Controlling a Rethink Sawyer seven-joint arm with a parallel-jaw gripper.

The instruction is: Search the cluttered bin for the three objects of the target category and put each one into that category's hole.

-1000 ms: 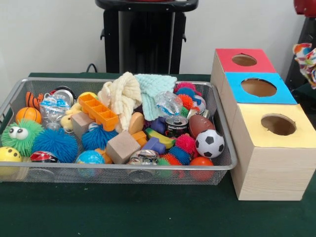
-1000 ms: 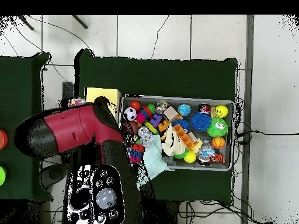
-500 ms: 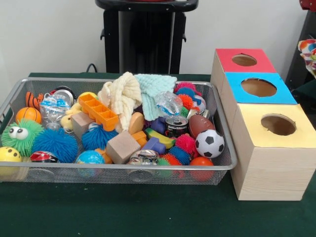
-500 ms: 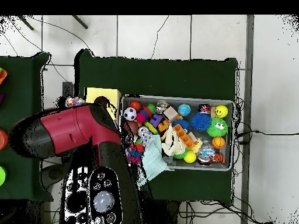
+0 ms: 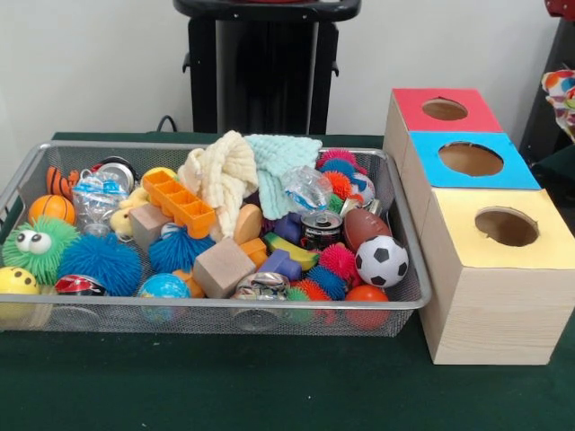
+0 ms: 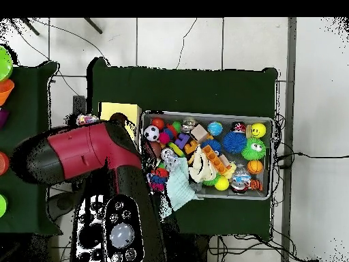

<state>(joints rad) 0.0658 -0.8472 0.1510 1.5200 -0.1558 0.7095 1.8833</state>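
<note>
I am seeing a white multicoloured-patch fabric rag (image 5: 561, 92) hanging beyond the yellow-topped wooden box (image 5: 497, 269); I cannot tell the jaws' state.

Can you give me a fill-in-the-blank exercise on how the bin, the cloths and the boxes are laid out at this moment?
1. In the front view, the box nearest the camera has a ____ top.
2. The cream knitted cloth lies in the wire-mesh bin right beside a ____ knitted cloth.
3. The black-and-white soccer ball sits at the bin's end nearest the ____.
4. A multicoloured printed rag shows at the picture's ____ edge, outside the bin.

Missing words: yellow; mint-green; boxes; right
</note>
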